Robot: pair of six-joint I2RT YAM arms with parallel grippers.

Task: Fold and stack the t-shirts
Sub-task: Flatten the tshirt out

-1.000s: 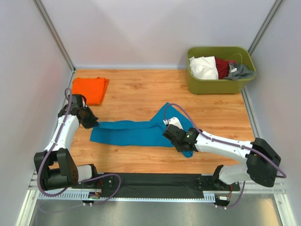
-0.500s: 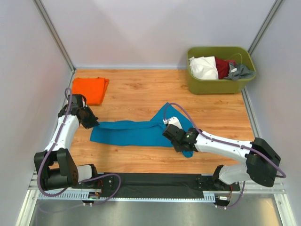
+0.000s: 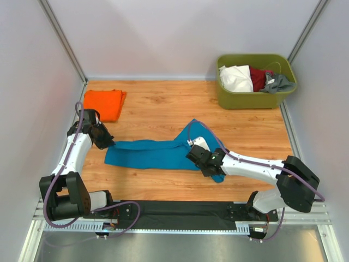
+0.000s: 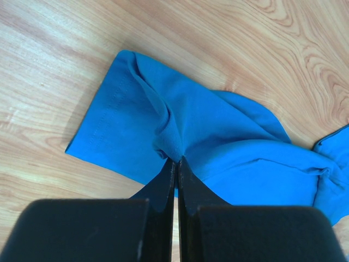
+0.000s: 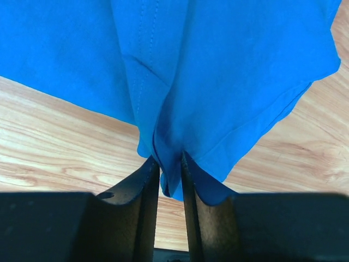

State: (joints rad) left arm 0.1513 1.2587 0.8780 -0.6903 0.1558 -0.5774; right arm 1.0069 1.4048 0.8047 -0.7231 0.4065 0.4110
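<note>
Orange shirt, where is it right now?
In the top view the orange shirt lies folded at the far left corner of the table, by the left wall, apart from the blue shirt and just beyond the left gripper.

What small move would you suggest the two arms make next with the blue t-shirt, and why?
Probably lift both ends slightly and draw them apart to flatten it. The left gripper is shut and the right gripper is still closing on an edge of the teal-blue t-shirt, which lies bunched and creased, not yet folded like the orange t-shirt.
</note>
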